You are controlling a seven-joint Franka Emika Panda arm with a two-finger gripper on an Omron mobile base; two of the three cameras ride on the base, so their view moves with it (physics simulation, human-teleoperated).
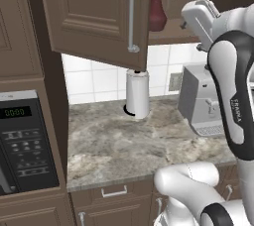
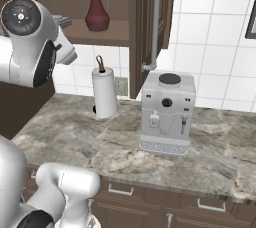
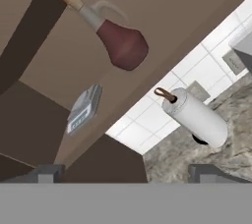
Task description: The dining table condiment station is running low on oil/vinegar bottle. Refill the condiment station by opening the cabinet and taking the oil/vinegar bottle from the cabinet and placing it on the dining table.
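Marbled counter (image 2: pixel 210 157) along a white tiled wall, with a paper-towel roll (image 1: pixel 137 94) and a grey coffee machine (image 2: pixel 167 112) standing on it, well apart. Above them the cabinet (image 1: pixel 94 14) has its door swung out, bar handle (image 1: pixel 132 14) at the free edge. Bottle (image 3: pixel 114 34) stands upright on the lower shelf, near the front lip, with a small flat grey item (image 3: pixel 82 109) lying beside it. Gripper (image 3: pixel 129 174) is spread wide, holding nothing, short of the shelf and aimed slightly down at it. Judged: glass, light, smooth, breakable; the round belly suits the spread better than the thin neck, which could tip it. Approach room is fair in front, tight between the open door and the shelf edge
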